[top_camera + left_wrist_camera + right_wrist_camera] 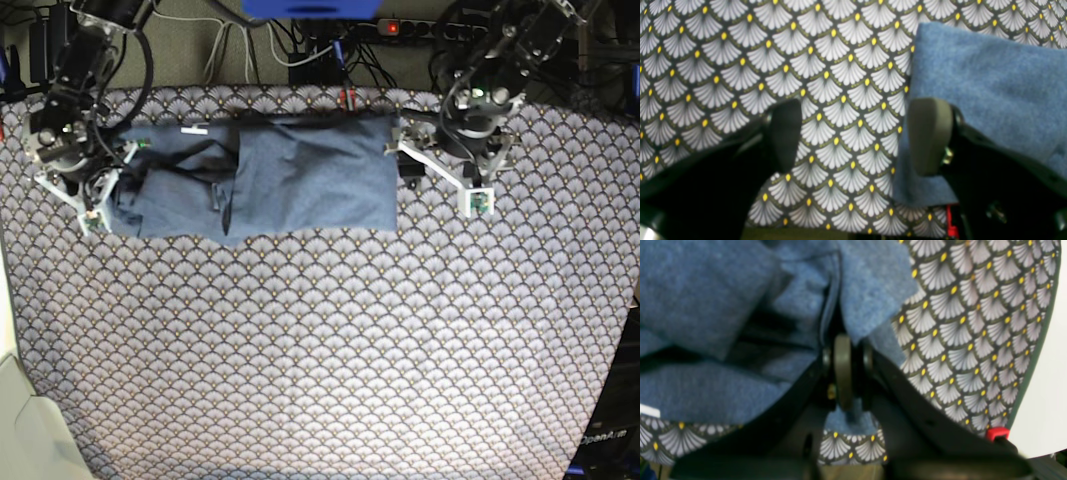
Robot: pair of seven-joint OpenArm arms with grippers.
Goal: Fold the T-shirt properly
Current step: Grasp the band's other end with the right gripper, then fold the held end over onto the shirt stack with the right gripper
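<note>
The T-shirt [265,180] lies in the upper part of the base view as a long band across the surface [330,350], which is covered in a scallop-patterned cloth. The band's left part is rumpled and layered, its right part smoother with a straight right edge.

The right tool [95,195] is at the shirt's left end in the base view, but there its jaws are too small to read. The right wrist view settles it: the right tool [843,370] is clamped shut on a bunched fold of blue fabric, with cloth above the pads and a scrap poking out below them.

The left tool [440,165] sits just beside the shirt's right edge in the base view. Only the left wrist view shows its 2 fingers [928,133] spread wide with nothing between them but patterned cloth; the right-hand finger overlaps the shirt's edge, though contact cannot be told

A power strip [400,28] and cables show only in the base view, at the top
</note>
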